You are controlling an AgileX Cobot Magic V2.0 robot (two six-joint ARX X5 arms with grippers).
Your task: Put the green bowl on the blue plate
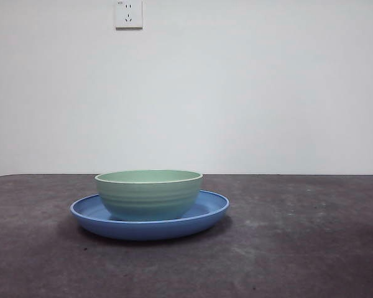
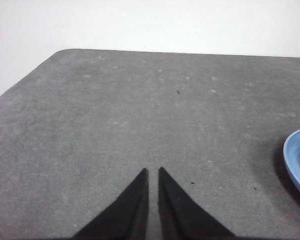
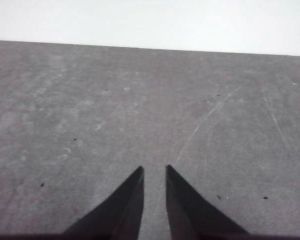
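Note:
The pale green bowl (image 1: pixel 149 195) sits upright inside the wide blue plate (image 1: pixel 150 230), left of centre on the dark table in the front view. Neither arm shows in that view. In the left wrist view my left gripper (image 2: pixel 152 170) hovers over bare table with its jaws drawn together on nothing, and a slice of the blue plate (image 2: pixel 299 160) shows off to one side, well apart from the jaws. The right wrist view has my right gripper (image 3: pixel 154 167) shut over scratched bare table, with neither bowl nor plate in sight.
The grey table (image 1: pixel 298 248) runs back to a white wall carrying a power socket (image 1: pixel 128 13). The table's rounded far corner (image 2: pixel 65 51) shows in the left wrist view.

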